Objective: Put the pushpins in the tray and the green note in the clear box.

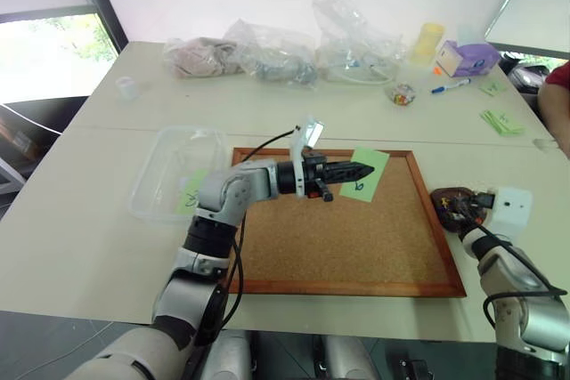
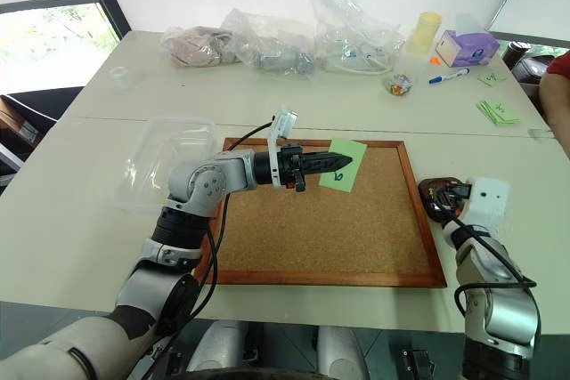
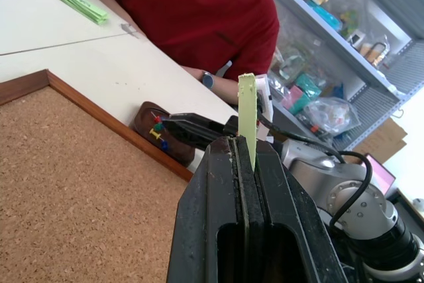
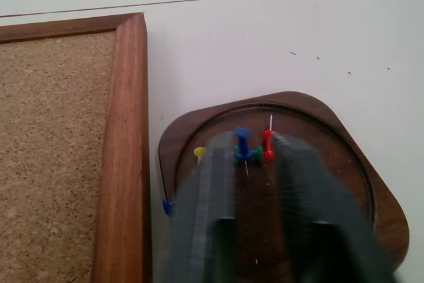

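My left gripper (image 1: 367, 168) reaches level over the cork board (image 1: 347, 246) and is shut on the green note (image 1: 375, 182), which stands edge-on out of its closed fingers (image 3: 247, 117). The clear box (image 1: 160, 144) lies left of the board with a green paper inside. The dark brown tray (image 4: 311, 104) sits just off the board's right edge (image 1: 448, 193). My right gripper (image 4: 254, 142) hangs over it with its fingers apart. Blue, red and yellow pushpins (image 4: 242, 142) lie in the tray between and around the fingertips. One more blue pin (image 4: 167, 207) sits at the tray's outer edge.
Crumpled clear bags (image 1: 276, 55) line the far side, with a yellow cup (image 1: 427, 42), a purple box (image 1: 468, 58), a blue pen (image 1: 450, 86) and beads (image 1: 403, 93). Green notes (image 1: 501, 122) lie far right. A person in red (image 3: 199, 11) sits at the table's right side.
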Action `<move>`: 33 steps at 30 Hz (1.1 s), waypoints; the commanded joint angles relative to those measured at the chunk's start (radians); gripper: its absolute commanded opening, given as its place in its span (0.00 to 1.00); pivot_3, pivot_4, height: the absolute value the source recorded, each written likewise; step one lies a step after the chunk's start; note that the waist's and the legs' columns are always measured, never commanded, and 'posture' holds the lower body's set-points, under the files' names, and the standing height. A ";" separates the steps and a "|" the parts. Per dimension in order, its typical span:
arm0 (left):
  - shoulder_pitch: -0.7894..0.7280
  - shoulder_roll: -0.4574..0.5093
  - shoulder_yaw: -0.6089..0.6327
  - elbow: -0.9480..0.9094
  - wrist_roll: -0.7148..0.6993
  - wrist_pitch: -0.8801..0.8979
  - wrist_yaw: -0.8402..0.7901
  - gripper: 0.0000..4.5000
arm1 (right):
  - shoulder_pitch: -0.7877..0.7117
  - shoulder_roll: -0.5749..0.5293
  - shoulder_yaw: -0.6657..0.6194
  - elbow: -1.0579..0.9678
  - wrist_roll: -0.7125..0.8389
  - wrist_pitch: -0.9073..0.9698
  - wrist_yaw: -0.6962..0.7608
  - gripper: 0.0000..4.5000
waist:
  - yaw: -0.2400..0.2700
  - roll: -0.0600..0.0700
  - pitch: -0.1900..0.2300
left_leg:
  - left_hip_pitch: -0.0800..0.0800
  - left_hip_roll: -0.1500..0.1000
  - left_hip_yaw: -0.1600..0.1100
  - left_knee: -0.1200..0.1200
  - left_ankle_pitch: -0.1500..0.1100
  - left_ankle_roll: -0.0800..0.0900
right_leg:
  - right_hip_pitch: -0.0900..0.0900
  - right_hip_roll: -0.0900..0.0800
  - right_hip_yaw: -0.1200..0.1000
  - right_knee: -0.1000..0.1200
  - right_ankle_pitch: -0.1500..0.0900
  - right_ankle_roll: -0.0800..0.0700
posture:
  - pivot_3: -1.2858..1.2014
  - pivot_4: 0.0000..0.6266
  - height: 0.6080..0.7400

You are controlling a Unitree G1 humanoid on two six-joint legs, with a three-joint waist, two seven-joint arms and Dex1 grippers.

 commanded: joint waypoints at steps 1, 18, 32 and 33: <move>-0.001 -0.002 -0.009 -0.034 -0.021 -0.013 -0.001 0.00 | 0.005 -0.003 -0.033 -0.029 0.009 -0.020 -0.007 0.66 | 0.000 0.000 0.000 | 0.000 0.000 0.000 0.000 0.000 0.000 | 0.000 0.000 0.000 0.000 0.000 0.000 | 0.52 0.24 0.98; -0.053 0.009 -0.007 0.070 0.039 -0.106 0.023 0.00 | -0.016 0.060 -0.102 -0.065 0.121 -0.117 -0.022 0.95 | 0.000 0.000 0.000 | 0.000 0.000 0.000 0.000 0.000 0.000 | 0.000 0.000 0.000 0.000 0.000 0.000 | 0.52 0.24 0.98; -0.191 0.208 0.098 0.003 0.030 -0.145 0.052 0.00 | 0.023 -0.079 0.089 -0.311 0.127 -0.150 0.156 0.95 | -0.008 0.002 0.001 | 0.001 0.000 0.000 0.000 0.000 0.000 | 0.000 0.001 0.000 0.001 0.000 0.000 | 0.52 0.24 0.98; -0.200 0.259 0.112 -0.018 0.025 -0.116 0.054 0.00 | 0.023 -0.110 0.134 -0.368 0.183 -0.096 0.200 0.95 | -0.009 0.002 0.001 | 0.002 0.000 0.000 0.000 0.000 0.000 | 0.000 0.001 0.001 0.002 0.000 0.000 | 0.52 0.24 0.98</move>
